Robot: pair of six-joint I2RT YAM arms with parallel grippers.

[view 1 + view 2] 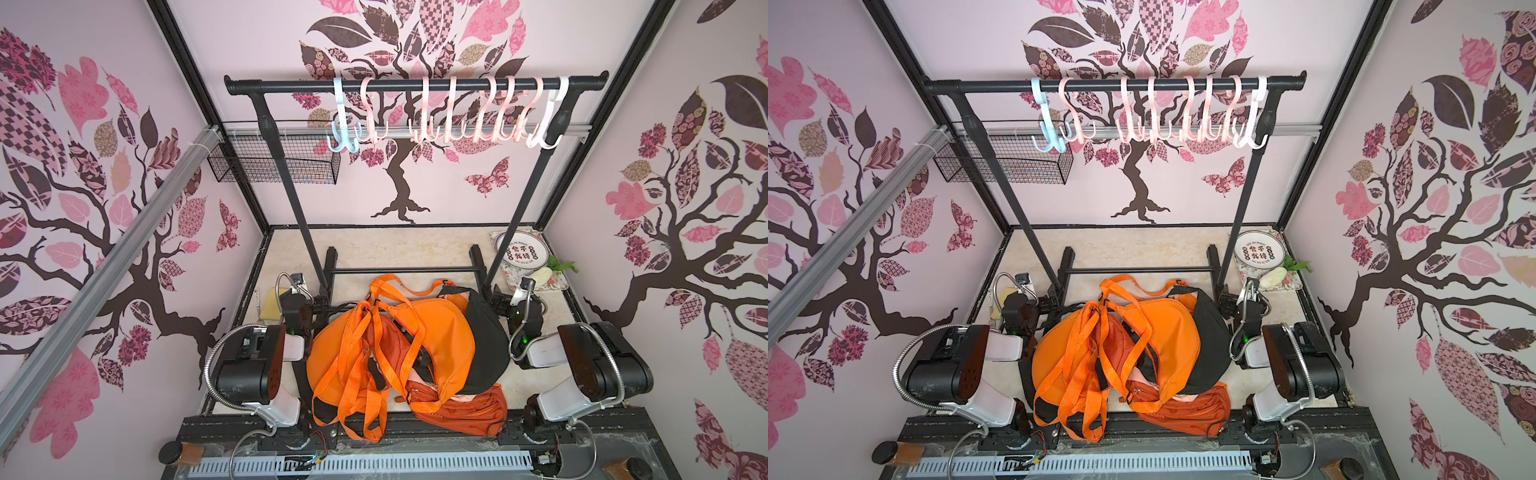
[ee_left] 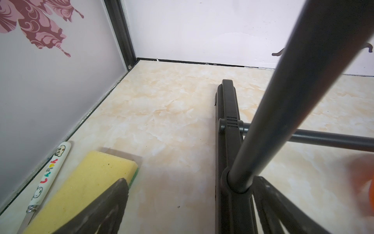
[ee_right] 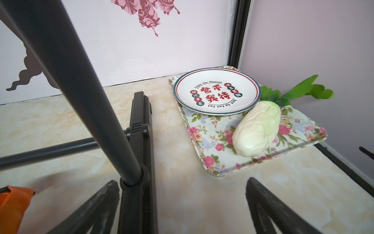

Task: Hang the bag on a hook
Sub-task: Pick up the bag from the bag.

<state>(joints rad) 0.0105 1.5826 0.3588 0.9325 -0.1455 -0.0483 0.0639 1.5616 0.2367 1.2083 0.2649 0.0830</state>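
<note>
Marble tabletop (image 1: pixel 395 249), lower centre: orange bags (image 1: pixel 440 332) heaped, hooks (image 1: pixel 424 108) above bare. Left gripper (image 2: pixel 188 212), right gripper (image 3: pixel 182 208) spread, empty. Next, probably pinch the strap (image 1: pixel 380 284).

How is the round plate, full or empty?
Empty. The plate shows only printed writing; the white vegetable lies beside it on the floral tray.

The bags lie in a heap on the counter (image 1: pixel 374 249), at the foot of the rack. A bright orange bag (image 1: pixel 440 345) sits tilted on top, overlapping a black bag (image 1: pixel 488 345) at its side and a darker rust-orange bag (image 1: pixel 461 409) under its near edge. Another orange bag (image 1: pixel 328 353) lies beside it, with long orange straps (image 1: pixel 351 374) tangled loosely across. Up on the black rail (image 1: pixel 291 86) the hooks hang in a row: one blue hook (image 1: pixel 338 108), several pink hooks (image 1: pixel 425 108) and one white hook (image 1: pixel 562 89).
</note>
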